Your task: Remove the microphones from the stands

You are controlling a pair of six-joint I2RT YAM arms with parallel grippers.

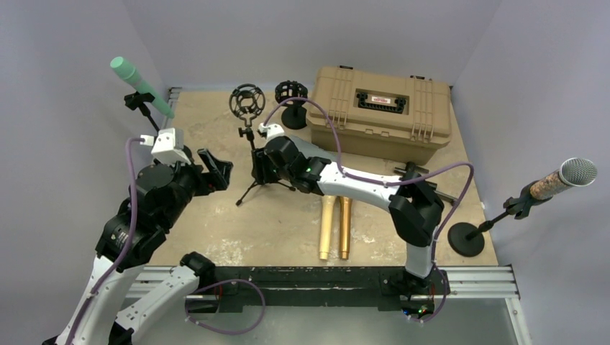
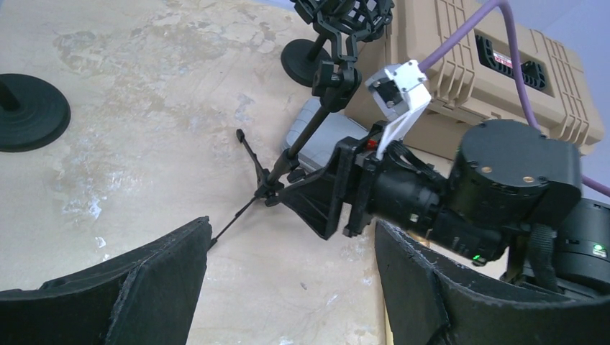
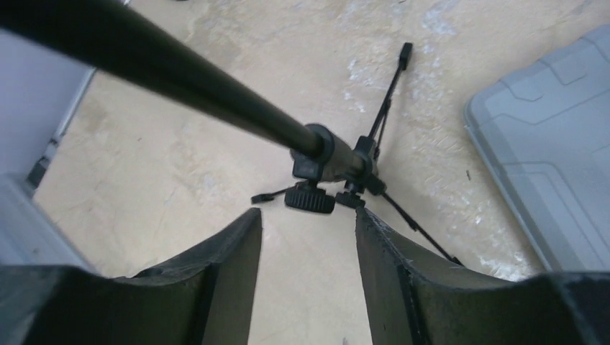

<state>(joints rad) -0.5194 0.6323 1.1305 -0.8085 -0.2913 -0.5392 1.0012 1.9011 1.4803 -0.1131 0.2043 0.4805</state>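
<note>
A green microphone sits tilted in the clip of a black stand at the far left. A microphone with a silver mesh head sits in a stand with a round base at the right. A black tripod stand with an empty shock mount stands mid-table. My right gripper is open, its fingertips just short of the tripod's hub in the right wrist view, gripper. My left gripper is open and empty left of the tripod; in the left wrist view, gripper, it faces the tripod.
A tan hard case stands at the back right. A second empty shock mount on a round base stands next to it. Two gold microphones lie on the table near the front. A grey flat lid lies beside the tripod.
</note>
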